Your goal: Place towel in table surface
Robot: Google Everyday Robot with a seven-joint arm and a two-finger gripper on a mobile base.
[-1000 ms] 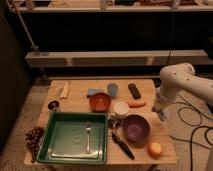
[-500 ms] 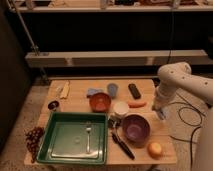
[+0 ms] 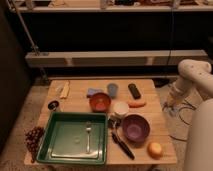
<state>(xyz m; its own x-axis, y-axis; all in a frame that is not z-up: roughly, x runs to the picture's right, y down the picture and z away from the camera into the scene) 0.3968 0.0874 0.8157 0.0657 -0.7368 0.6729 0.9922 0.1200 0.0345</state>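
Gripper (image 3: pixel 171 101) hung just off the right edge of the table surface (image 3: pixel 75 101), level with the far half, clear of everything on it. My fingers were shut, and I could make out nothing between them. A small white container stood near the table's middle, rigid and round. It touched or nearly touched the orange bowl (image 3: pixel 100 102) on its left, and the purple bowl (image 3: pixel 135 127) sat just nearer the front edge. The towel rested on bare pale planks, not in the green tray (image 3: pixel 47 142) at the front left corner, so I judged it was already where the task wants it. A flatter, darker blue cloth (image 3: pixel 93 92) and a smooth blue oval object (image 3: pixel 113 89) sat toward the far edge; the cloth was my towel. A carrot (image 3: pixel 136 104) lay just right of the white container, hard and slim, crowding any approach from my side.
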